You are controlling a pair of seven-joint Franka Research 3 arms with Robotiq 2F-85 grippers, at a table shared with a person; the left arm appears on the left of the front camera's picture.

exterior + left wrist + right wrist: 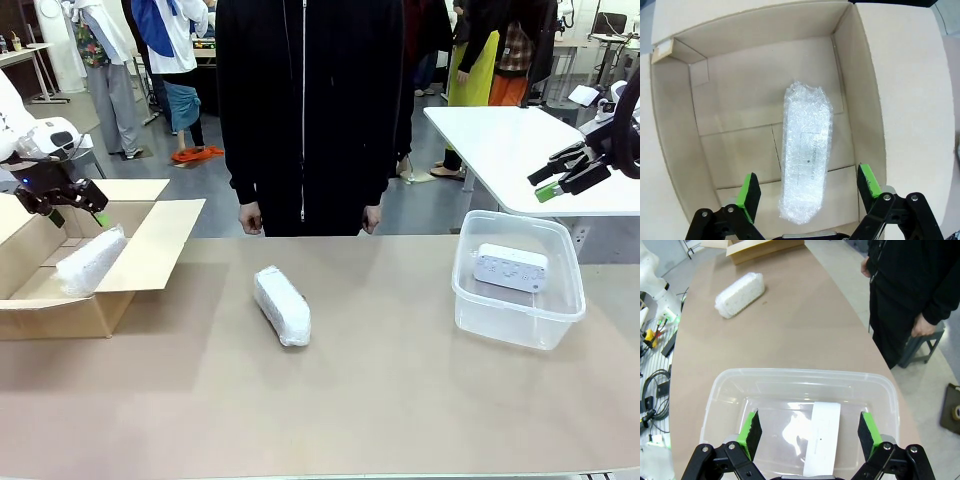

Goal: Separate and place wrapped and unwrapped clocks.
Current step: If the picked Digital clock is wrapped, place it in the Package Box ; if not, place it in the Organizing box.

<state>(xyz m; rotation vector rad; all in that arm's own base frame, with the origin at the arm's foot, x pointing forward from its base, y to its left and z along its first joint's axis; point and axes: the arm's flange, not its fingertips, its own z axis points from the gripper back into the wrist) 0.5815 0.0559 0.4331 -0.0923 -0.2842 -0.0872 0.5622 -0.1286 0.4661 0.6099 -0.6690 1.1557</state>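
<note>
One wrapped clock lies on the table; left gripper and right gripper are open, empty, so lift the left straight out of the box.

Boxed wrapped clock and loose wrapped clock: bubbly translucent white. Bare clock white, tub clear, cardboard box brown, counter tan. Left hand and right hand: black, green pads.

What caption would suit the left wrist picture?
Open left gripper above a bubble-wrapped clock inside the cardboard box.
</note>
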